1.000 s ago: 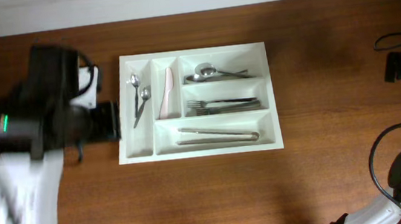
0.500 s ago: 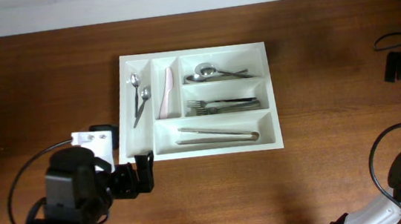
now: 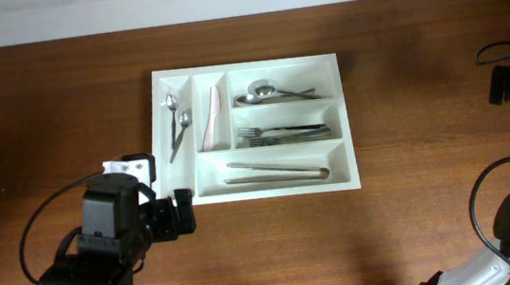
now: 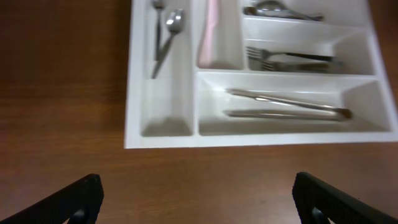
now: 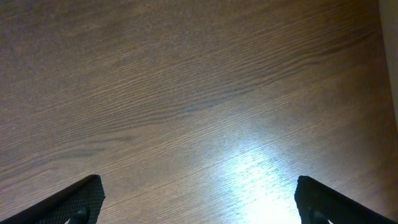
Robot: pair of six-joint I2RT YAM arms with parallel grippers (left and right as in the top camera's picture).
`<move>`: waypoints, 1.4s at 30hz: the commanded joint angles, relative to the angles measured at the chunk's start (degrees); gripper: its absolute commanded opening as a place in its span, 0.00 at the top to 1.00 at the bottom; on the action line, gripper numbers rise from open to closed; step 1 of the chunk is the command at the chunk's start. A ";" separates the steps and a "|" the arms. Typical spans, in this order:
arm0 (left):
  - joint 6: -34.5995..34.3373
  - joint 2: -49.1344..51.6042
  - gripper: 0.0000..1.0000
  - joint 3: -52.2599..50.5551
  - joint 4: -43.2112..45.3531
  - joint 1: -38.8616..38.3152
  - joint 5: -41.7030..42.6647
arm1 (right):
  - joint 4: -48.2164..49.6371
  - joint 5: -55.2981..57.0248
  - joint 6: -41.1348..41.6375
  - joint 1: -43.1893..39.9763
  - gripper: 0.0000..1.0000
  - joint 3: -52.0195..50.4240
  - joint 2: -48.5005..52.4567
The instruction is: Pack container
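1. White cutlery tray (image 3: 243, 67) lies flat on the wooden surface (image 3: 432, 200).
2. Left end effector (image 4: 198, 202), just beside the tray's front-left corner, is spread wide, empty.
3. Right end effector (image 5: 199, 202), well apart from the tray, is also spread wide, empty.

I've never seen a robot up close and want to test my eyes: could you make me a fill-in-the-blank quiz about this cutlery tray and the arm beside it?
1. The white container is divided into ___ compartments.
2. The forks lie in the ___ of the three long compartments.
3. The narrow compartment at the container's left end holds ___ small spoons.
4. The left arm's jaws stand ___, with nothing between them.

Missing words: five; middle; two; open.
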 commanded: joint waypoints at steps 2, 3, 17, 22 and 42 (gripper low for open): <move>0.46 0.50 0.01 -0.61 0.37 -0.20 -6.05 | 0.00 0.28 0.28 0.09 0.01 -0.11 -0.11; 1.09 0.50 0.01 -0.96 0.76 -0.20 -6.71 | 0.00 0.28 0.28 0.09 0.01 -0.11 -0.11; 2.86 -8.74 0.01 -21.20 28.50 -0.15 -5.75 | 0.00 0.28 0.28 0.09 0.01 -0.11 -0.11; 2.86 -16.83 0.01 -27.89 29.99 2.64 -5.79 | 0.00 0.28 0.28 0.09 0.01 -0.09 -0.11; 2.93 -41.72 0.01 -46.84 39.19 15.08 -5.99 | 0.00 0.28 0.28 0.09 0.01 -0.11 -0.11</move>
